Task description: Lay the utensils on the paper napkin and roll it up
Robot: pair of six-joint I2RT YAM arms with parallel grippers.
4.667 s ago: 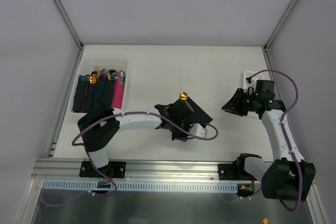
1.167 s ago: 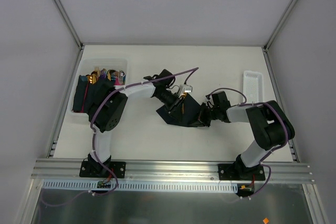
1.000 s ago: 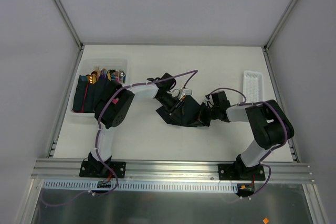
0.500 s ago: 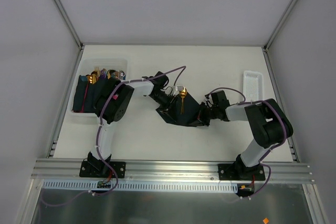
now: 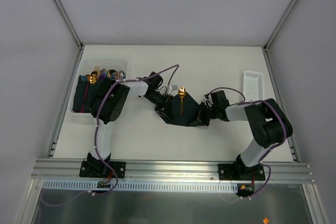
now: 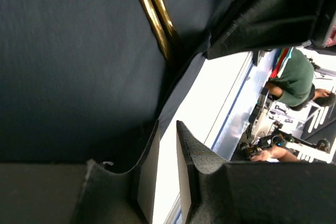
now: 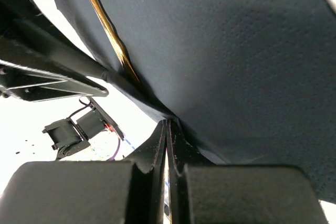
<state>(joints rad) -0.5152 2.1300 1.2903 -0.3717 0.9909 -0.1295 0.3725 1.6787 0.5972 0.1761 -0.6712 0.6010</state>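
The dark paper napkin (image 5: 185,115) lies flat mid-table. Gold utensils (image 5: 181,99) rest on it, heads at its far edge; in the left wrist view two gold handles (image 6: 155,15) lie side by side on the napkin (image 6: 73,61). My left gripper (image 5: 163,101) sits low at the napkin's left edge, open by a narrow gap (image 6: 168,124) with only white table showing between the fingers. My right gripper (image 5: 203,115) is at the napkin's right edge, shut (image 7: 168,123), with the napkin (image 7: 236,51) gathered up to its tips.
A white bin (image 5: 105,60) at the left holds folded dark and pink napkins and more cutlery. A narrow white tray (image 5: 252,85) stands at the right. The left arm's purple cable (image 5: 168,70) arches above the napkin's far side.
My left gripper has drawn back leftwards to the napkin's left edge, and the gold utensils now lie uncovered on it. The right gripper has come down to the napkin's right edge.
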